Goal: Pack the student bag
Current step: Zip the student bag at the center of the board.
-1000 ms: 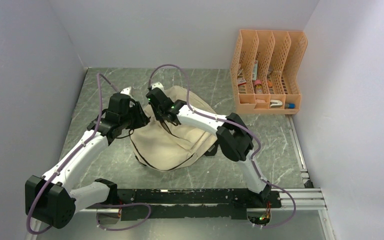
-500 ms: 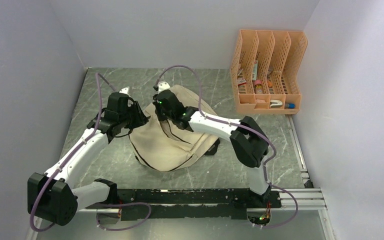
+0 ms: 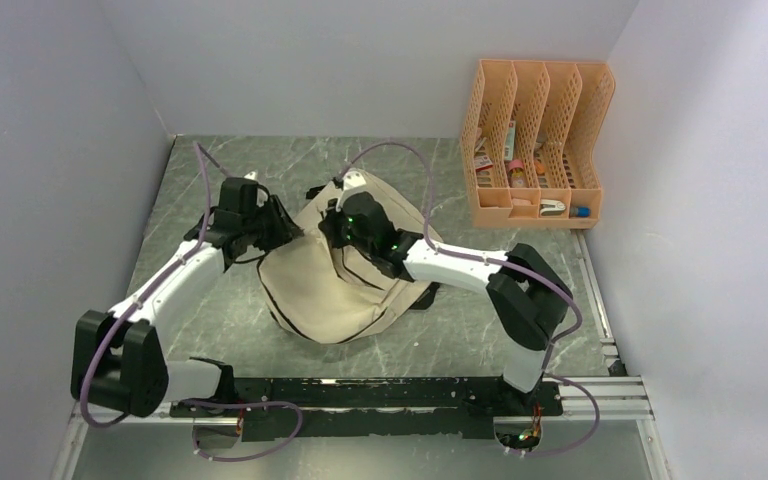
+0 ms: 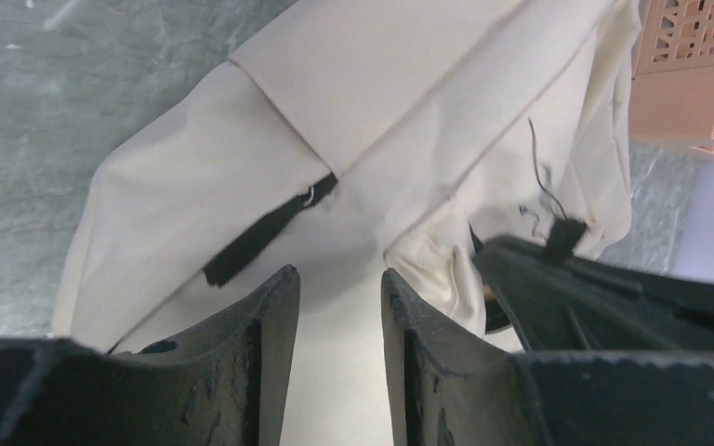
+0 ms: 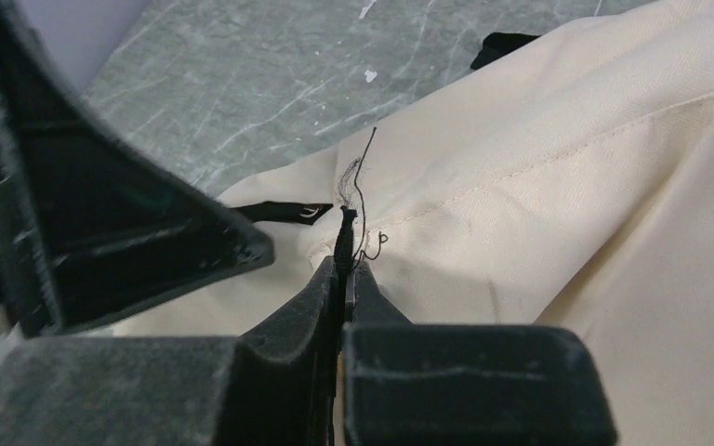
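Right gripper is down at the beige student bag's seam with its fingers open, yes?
Not open. The right gripper is at the student bag's seam, but its fingers are shut, pinching a thin black pull tab with loose threads at its end. The right wrist view shows this.

Right gripper [image 5: 345,260] rose at student bag's far middle, jaws now pinched on black pull tab [image 5: 344,230]. Right elbow swung out past bag's right side. Left gripper [image 3: 282,230] edged slightly farther along bag's left edge.
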Robot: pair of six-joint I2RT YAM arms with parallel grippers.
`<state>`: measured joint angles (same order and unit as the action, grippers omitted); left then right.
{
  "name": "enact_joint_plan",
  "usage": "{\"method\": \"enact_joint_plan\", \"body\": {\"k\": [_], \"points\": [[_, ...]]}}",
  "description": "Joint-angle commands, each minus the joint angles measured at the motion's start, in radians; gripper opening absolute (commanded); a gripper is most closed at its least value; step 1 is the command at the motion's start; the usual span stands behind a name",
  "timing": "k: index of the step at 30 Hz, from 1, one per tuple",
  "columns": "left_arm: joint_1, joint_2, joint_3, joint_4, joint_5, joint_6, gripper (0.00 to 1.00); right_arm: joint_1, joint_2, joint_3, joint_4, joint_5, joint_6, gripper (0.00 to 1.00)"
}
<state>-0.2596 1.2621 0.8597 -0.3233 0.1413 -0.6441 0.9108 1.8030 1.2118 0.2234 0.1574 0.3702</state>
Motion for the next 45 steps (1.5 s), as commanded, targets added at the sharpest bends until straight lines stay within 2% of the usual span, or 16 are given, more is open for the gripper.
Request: {"method": "enact_joint_plan", "body": {"k": [1,6,13,21,29,36,45], "points": [[0.019,0.075,0.082,0.088,0.095,-0.045,0.43,-0.006,-0.064,-0.097,0.218,-0.050,0.055,0.00],[0.023,0.113,0.128,0.114,0.067,-0.013,0.44,-0.006,-0.112,-0.183,0.320,-0.078,0.074,0.00],[0.025,0.158,0.118,0.161,0.194,-0.017,0.46,-0.006,-0.174,-0.300,0.424,-0.110,0.048,0.00],[0.025,0.141,0.157,0.040,0.213,-0.034,0.50,-0.006,-0.181,-0.336,0.464,-0.110,0.033,0.00],[0.023,0.155,0.224,-0.148,0.211,-0.233,0.53,-0.006,-0.168,-0.331,0.472,-0.109,0.036,0.00],[0.023,0.101,0.165,-0.132,0.203,-0.410,0.54,-0.006,-0.166,-0.328,0.471,-0.112,0.034,0.00],[-0.019,0.106,0.144,-0.106,0.207,-0.482,0.53,-0.006,-0.162,-0.330,0.481,-0.117,0.042,0.00]]}}
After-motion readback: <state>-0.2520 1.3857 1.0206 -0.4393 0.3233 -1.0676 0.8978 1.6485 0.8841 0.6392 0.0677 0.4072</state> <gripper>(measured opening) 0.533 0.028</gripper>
